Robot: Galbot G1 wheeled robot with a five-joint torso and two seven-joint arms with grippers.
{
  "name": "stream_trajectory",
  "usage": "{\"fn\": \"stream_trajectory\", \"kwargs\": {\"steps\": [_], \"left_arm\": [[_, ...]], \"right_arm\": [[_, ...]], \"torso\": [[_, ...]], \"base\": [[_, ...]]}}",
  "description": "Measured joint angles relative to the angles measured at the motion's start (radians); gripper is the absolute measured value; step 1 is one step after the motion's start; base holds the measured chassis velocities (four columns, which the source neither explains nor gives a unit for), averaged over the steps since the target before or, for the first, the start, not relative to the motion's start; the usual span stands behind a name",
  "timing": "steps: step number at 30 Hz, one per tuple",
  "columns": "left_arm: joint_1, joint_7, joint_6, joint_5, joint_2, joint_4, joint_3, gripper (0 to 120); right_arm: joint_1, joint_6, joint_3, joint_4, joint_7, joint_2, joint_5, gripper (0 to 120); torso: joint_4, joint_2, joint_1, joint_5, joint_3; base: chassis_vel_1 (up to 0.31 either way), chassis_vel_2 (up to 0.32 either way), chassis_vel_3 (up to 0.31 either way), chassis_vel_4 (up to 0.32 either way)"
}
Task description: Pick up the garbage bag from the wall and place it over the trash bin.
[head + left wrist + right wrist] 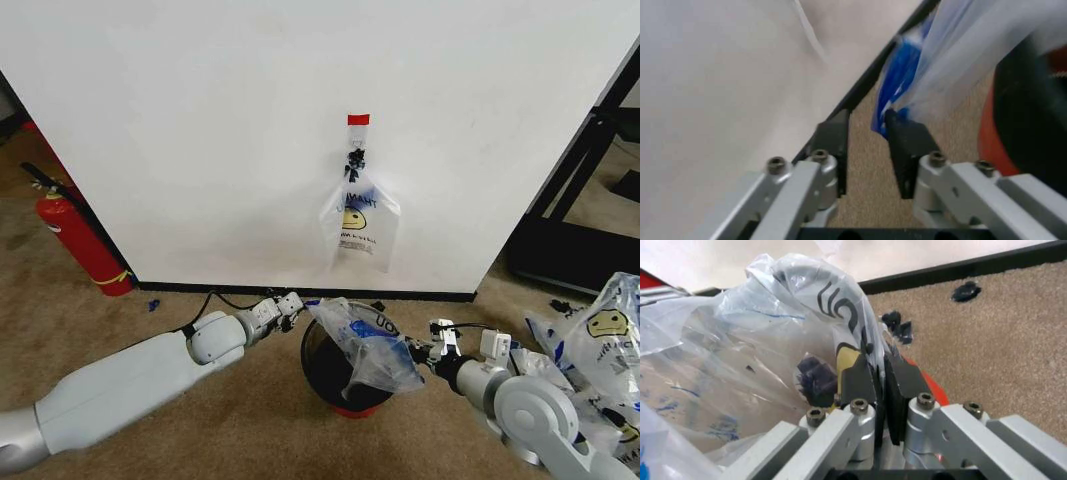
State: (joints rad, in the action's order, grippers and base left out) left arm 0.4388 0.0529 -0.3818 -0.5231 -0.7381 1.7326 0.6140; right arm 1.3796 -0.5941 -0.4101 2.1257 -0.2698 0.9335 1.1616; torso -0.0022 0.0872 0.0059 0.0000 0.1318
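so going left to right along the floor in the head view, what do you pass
fire extinguisher → left tool → garbage bag draped on the trash bin → right tool → heap of smiley bags

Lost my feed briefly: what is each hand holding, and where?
Right hand pinches the bag's edge over the bin. Left hand is open at the opposite edge, holding nothing.

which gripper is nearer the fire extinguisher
Left. The left gripper is at the bin's rim on the side toward the fire extinguisher; the right gripper grips the bag on the bin's far side.
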Motion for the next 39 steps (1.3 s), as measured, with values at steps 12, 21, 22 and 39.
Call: {"fn": "stream_trajectory", "kwargs": {"steps": [12, 21, 22, 39], "left_arm": [[0.064, 0.078, -0.085, -0.086, 0.046, 0.126, -0.132, 71], [0.189, 0.408, -0.264, -0.57, 0.028, 0.321, -0.351, 100], [0.19, 0.447, -0.282, -0.648, 0.015, 0.34, -0.36, 100], [0.089, 0.729, -0.322, -1.058, -0.136, 0.311, -0.261, 90]], "right_arm": [[-0.004, 0.011, -0.009, -0.035, -0.009, 0.034, -0.046, 0], [-0.017, 0.041, 0.002, -0.062, -0.003, 0.048, -0.103, 0], [-0.017, 0.045, 0.004, -0.065, -0.003, 0.051, -0.108, 0], [-0.01, 0.103, 0.044, -0.108, 0.015, 0.141, -0.192, 0]], "torso": [[-0.0002, 0.0, 0.0, 0.0, 0.0], [0.0001, 0.0, 0.0, 0.0001, 0.0], [0.0001, 0.0, 0.0, 0.0002, 0.0], [0.0001, 0.0, 0.0, 0.0001, 0.0]], "base": [[0.0, 0.0, 0.0, 0.0], [0.0, 0.0, 0.0, 0.0], [0.0, 0.0, 0.0, 0.0], [0.0, 0.0, 0.0, 0.0]]}}
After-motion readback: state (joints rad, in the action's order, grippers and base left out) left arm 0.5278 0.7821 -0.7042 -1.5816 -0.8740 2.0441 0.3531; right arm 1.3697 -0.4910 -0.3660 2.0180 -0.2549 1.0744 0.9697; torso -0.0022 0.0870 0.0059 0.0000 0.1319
